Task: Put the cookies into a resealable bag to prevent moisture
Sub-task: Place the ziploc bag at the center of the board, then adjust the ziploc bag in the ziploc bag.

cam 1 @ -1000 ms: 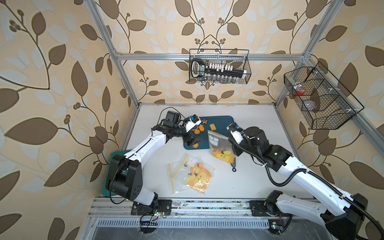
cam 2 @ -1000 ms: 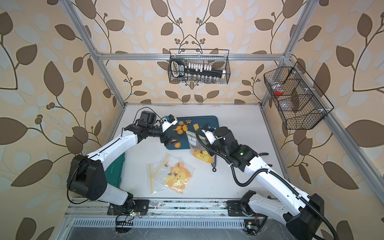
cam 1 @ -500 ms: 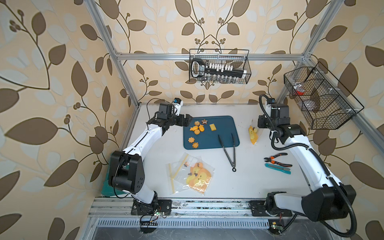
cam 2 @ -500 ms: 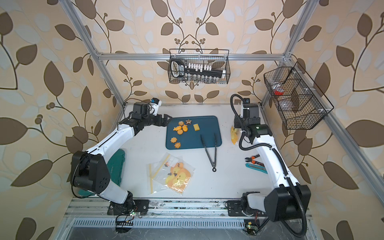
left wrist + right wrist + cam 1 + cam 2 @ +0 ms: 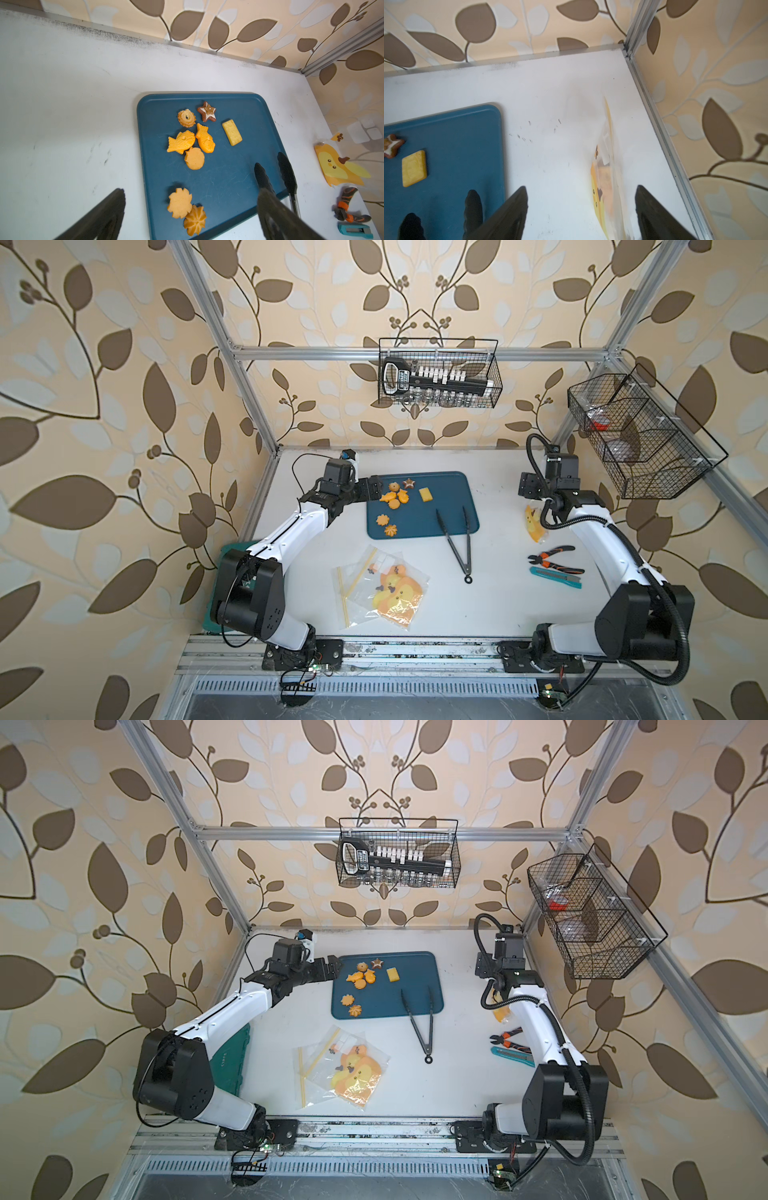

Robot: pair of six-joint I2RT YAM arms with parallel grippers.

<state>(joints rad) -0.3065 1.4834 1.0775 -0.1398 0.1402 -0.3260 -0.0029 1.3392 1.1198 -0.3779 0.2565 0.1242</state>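
Several orange-yellow and brown cookies (image 5: 395,499) (image 5: 361,979) (image 5: 180,142) lie on the left half of a blue tray (image 5: 440,497) (image 5: 415,986) (image 5: 228,176). My left gripper (image 5: 372,489) (image 5: 191,207) hovers open at the tray's left edge, holding nothing. At the far right, my right gripper (image 5: 530,487) (image 5: 581,199) stands open above a clear resealable bag (image 5: 534,524) (image 5: 600,180) with a yellow duck print. The bag hangs blurred between the fingers, not gripped. More such bags (image 5: 386,589) (image 5: 349,1073) lie in a pile at the front middle.
Black tongs (image 5: 457,539) (image 5: 286,174) lie across the tray's right front corner. Pliers (image 5: 555,558) and a teal utility knife (image 5: 555,576) lie under the right arm. Wire baskets (image 5: 438,373) (image 5: 636,431) hang on the back and right walls. A green board (image 5: 226,549) sits at the left edge.
My right arm carried the duck-print bag from the tray to the far right, then opened its jaws and let it go. My left gripper drew back to the tray's left edge.
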